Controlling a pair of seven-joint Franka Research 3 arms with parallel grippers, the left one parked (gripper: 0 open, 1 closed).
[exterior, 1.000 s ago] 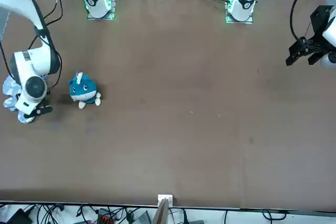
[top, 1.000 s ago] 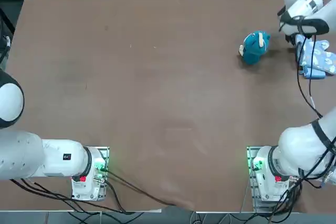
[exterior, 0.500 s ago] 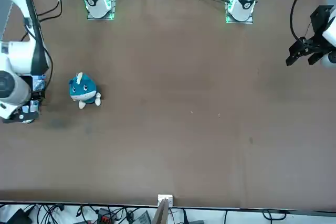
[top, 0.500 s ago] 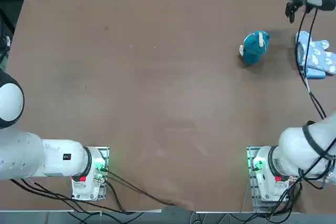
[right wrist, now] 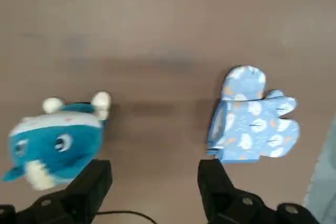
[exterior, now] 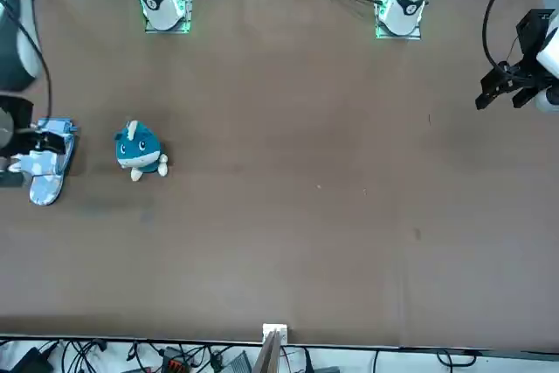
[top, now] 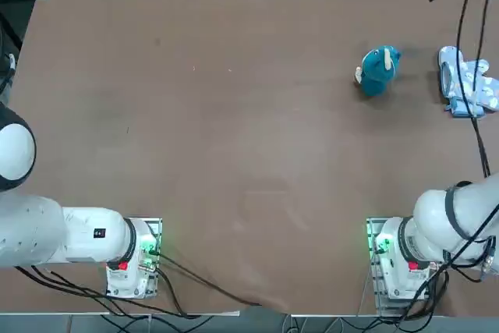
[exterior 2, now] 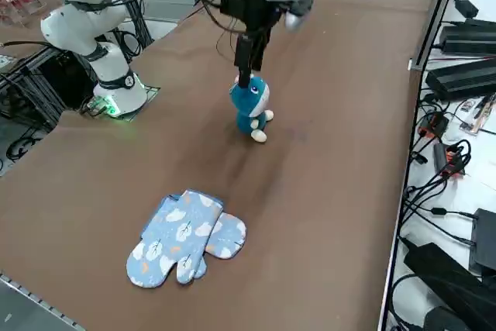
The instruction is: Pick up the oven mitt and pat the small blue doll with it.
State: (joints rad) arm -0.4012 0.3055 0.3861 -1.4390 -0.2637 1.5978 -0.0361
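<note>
The oven mitt is lying flat on the table, just beside the small blue doll on the side toward the table's right edge, apart from it and not touching. In the right side view it is showing as a pair of light-blue patterned mitts, one overlapping the other. The doll is standing upright.

Handling judgement: the mitt is appearing to be padded fabric, light, soft and limp. It is likely drooping when lifted, and a pinch on the top layer alone may be taking only one mitt of the pair. The straight cuff end, the end pointing toward the robot's base, is looking like the firmest place to take hold, with the fingers closing across both layers. The doll is plush and light, so a heavy pat is liable to be tipping it over.

The right gripper is hanging high above the table, over the gap between doll and mitt, with its fingers spread wide and holding nothing.

Against the earlier frames: a second ago the gripper was sitting low at the mitt, covering it. It is now standing well clear above, and the mitt is lying fully exposed and not picked up. The doll is remaining where it was.
</note>
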